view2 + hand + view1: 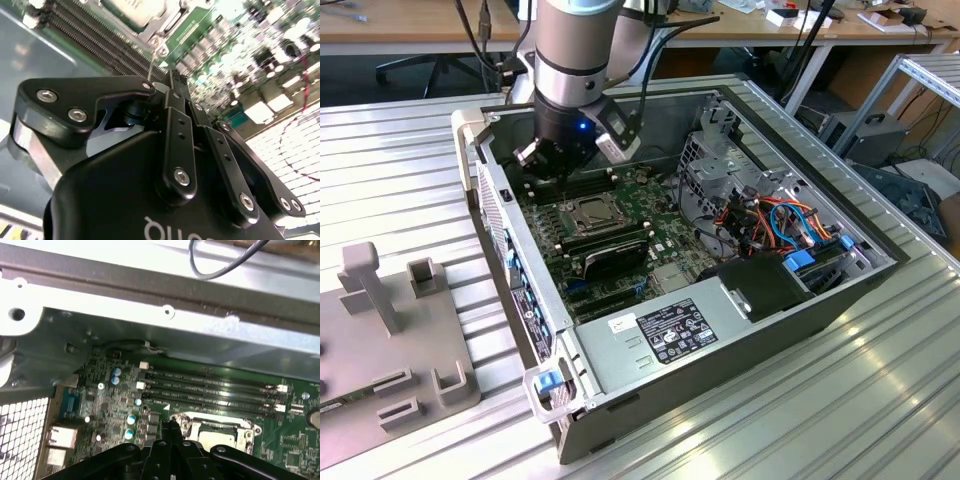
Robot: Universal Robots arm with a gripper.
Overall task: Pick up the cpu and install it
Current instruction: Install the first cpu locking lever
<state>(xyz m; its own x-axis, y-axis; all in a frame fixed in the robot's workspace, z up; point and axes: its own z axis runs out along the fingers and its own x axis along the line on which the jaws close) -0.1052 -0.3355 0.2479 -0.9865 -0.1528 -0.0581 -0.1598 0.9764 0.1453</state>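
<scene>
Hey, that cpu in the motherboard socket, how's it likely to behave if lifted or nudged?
The cpu looks like a flat, metal-topped square, so probably stiff and unlikely to roll or tip. It is tiny against the computer case, so likely light. Its smooth top may be slippery to grip.

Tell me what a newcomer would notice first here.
The arm reaches into the open case mid-frame in the exterior view, its shut gripper at the corner of the metal socket. Orange and blue cables stand out at the exterior view's right.
</scene>
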